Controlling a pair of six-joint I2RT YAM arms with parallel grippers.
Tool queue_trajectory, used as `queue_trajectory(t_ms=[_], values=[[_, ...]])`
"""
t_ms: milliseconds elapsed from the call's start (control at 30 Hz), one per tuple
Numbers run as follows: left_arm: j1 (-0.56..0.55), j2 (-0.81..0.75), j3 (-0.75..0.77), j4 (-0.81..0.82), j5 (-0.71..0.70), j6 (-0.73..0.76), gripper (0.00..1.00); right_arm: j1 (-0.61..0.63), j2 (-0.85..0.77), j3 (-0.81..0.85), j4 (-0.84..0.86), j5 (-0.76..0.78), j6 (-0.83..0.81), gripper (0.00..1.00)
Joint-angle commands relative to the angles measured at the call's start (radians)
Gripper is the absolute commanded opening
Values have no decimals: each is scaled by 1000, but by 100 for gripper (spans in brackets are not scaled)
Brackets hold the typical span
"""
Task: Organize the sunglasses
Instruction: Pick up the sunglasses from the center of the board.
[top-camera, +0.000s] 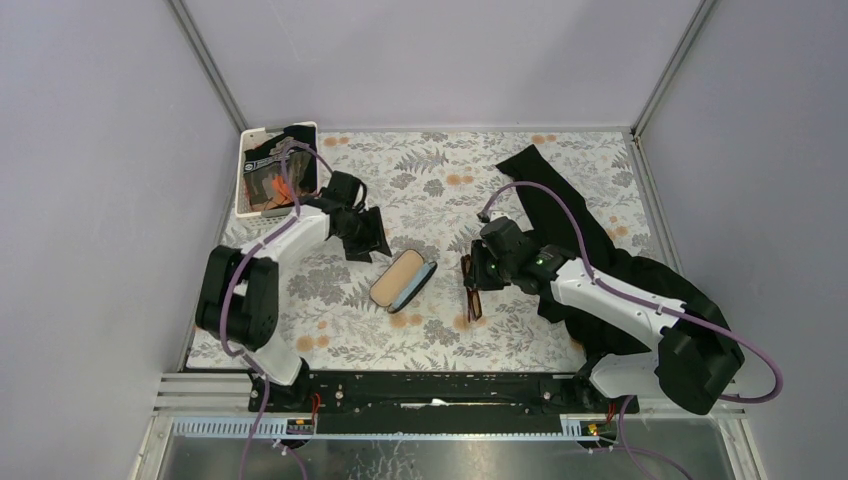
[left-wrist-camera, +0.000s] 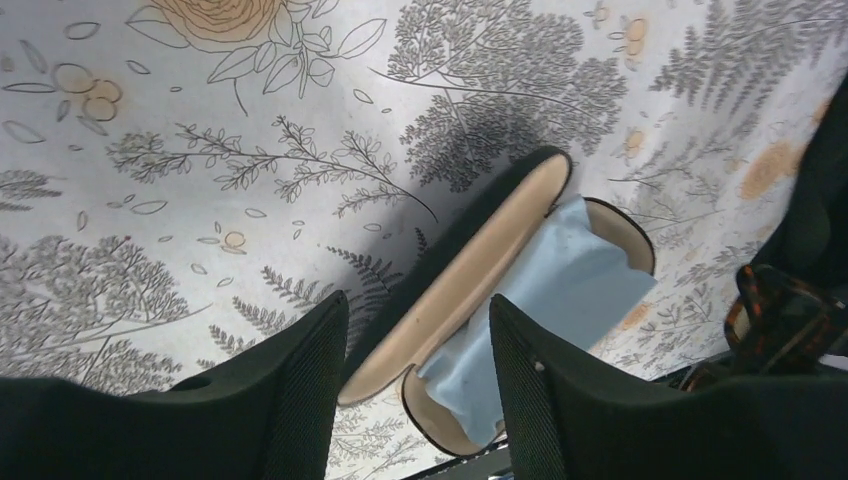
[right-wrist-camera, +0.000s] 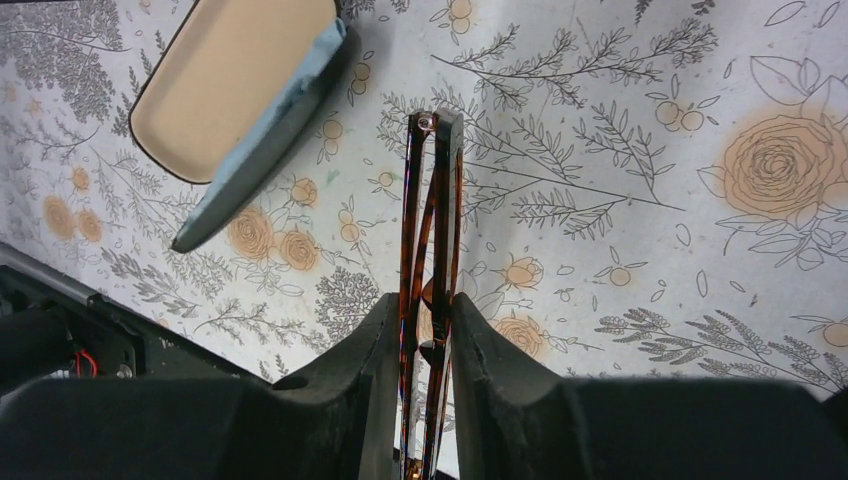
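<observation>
Right gripper was clamped narrow on the sunglasses. They were folded and edge-on in the grip, hinge end pointing away from the wrist. Left gripper had its jaws apart with nothing in them, hovering just left of the case on its far side.

Rest of what I saw, big to small:
- Floral-covered table.
- Black cloth sprawled along the right edge, from near the far-right corner toward the near-right corner.
- White tray in the far-left corner with dark stuff in it; couldn't make out what.
- Black glasses case lay open about mid-table, a bit toward the near edge, tan lining up.
- Sunglasses hung in the grip just right of the case, not touching it. Couldn't tell whether they touched the table.
- Light-blue cloth lay in one half of the case, a corner reaching its rim.
</observation>
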Motion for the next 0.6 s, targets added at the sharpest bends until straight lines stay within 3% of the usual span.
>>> queue_trajectory(t_ms=[0,167,567], values=[[3,90,36,19,22,4,57,7,-27,50,21,-51,3,22],[4,114,-2,57,34,-29,54,7,-38,58,13,-53,2,22],[-4,33,-161,170,302,-57,46,7,18,102,26,-67,52,24]])
